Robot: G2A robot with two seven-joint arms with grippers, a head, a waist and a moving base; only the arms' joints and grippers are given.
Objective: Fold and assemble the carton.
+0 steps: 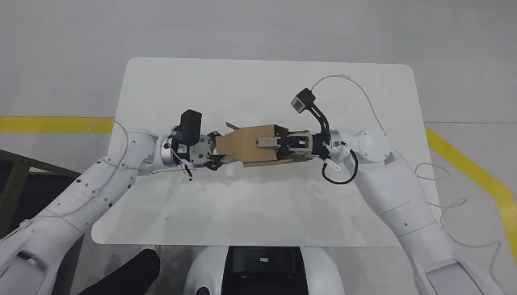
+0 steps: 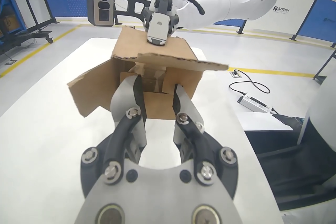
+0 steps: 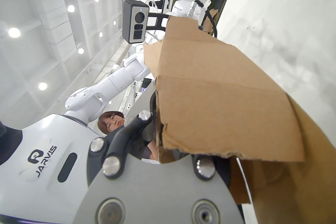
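A brown cardboard carton is held up in the air above mid-table by my right gripper, between the two arms. Its end toward my left gripper is unsealed, with flaps splayed outward. In the left wrist view that gripper is open, its fingertips just inside the mouth of the carton on either side of the lower flap. My right gripper comes from the opposite end and lies along the carton's top panel. From the left wrist view, it is clamped on the far edge of that panel. The carton partly hides one of its fingers in the right wrist view.
The white table has bare surface on all sides of the carton. A camera bracket sticks up from the right wrist and another from the left. A power adapter with its cable lies on the floor beyond the table's edge.
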